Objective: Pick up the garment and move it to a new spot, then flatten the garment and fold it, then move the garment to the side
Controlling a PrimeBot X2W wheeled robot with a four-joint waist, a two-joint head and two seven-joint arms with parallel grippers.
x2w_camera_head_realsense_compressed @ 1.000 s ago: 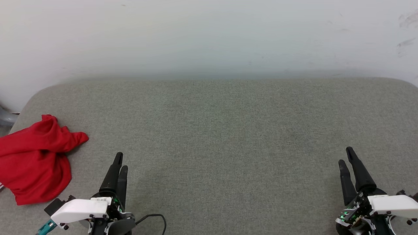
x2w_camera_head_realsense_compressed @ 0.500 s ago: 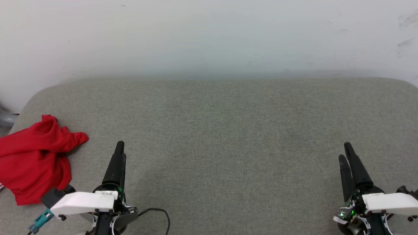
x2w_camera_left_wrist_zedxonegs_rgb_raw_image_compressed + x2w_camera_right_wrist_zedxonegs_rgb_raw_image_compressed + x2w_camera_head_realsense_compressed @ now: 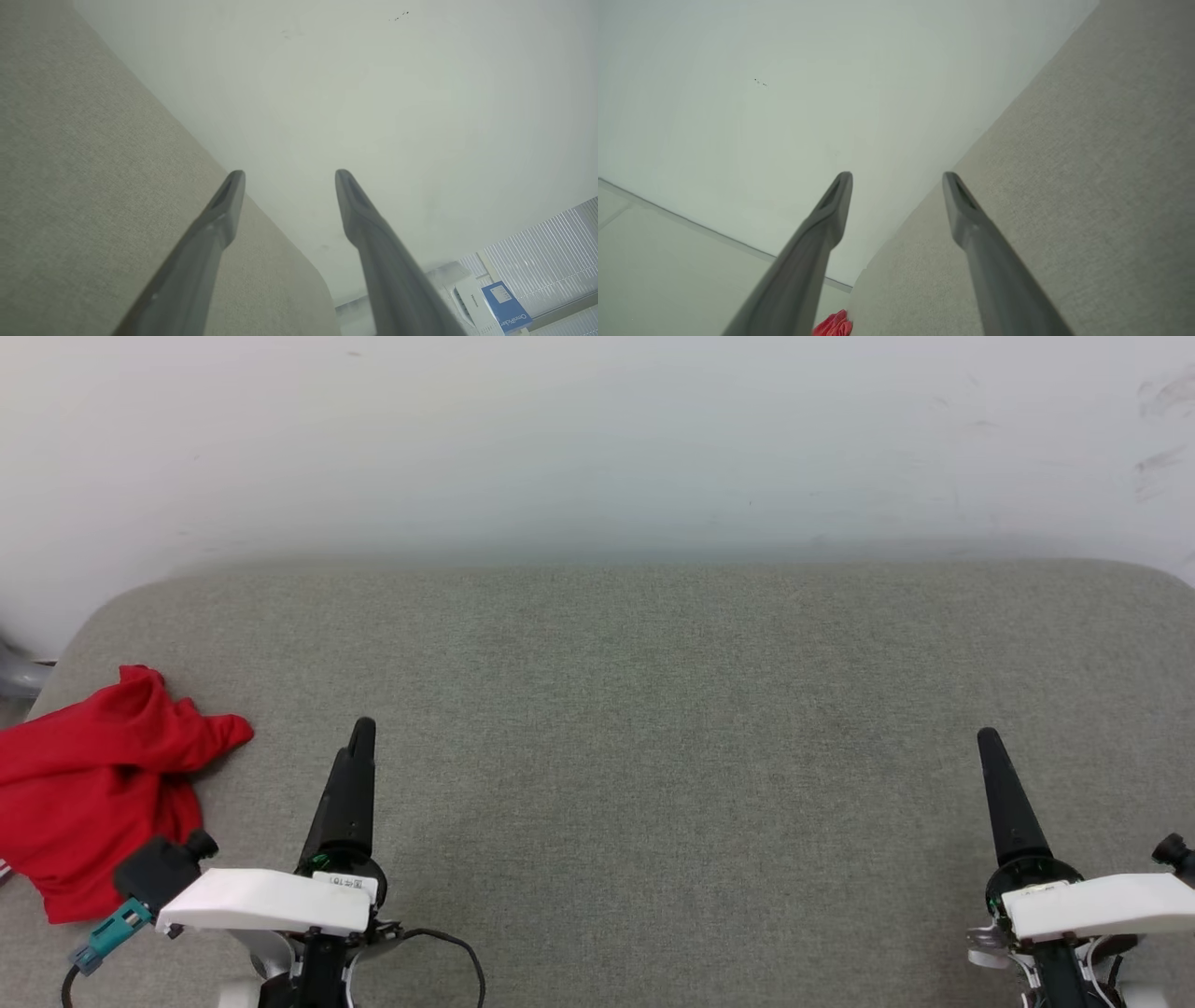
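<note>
So far the first step is not yet done: the garment (image 3: 93, 793) has to be picked up and moved to a new spot, and no claw has hold of it; the left claw (image 3: 362, 733) hangs over the near left part of the table (image 3: 653, 709), just to the right of the garment and not touching it; its two dark fingers are spread wide with nothing between them; the right claw (image 3: 985, 742) hangs over the near right part of the table, well apart from the garment, and it is wide open and empty too.

Next, I think, the left claw has to go left and down to the heap, close on a bunch of cloth and lift it; the flap that points right is the closest bit to grab; the big bare middle of the table looks like a good new spot.

The garment lies at the left edge of the table, about halfway between near and far; it is bright red and all scrunched up in a soft lump with deep folds; part of it runs out of the head view on the left; a tiny bit of white peeks out at its near left edge; no numbers or letters can be seen on it as it lies.
</note>
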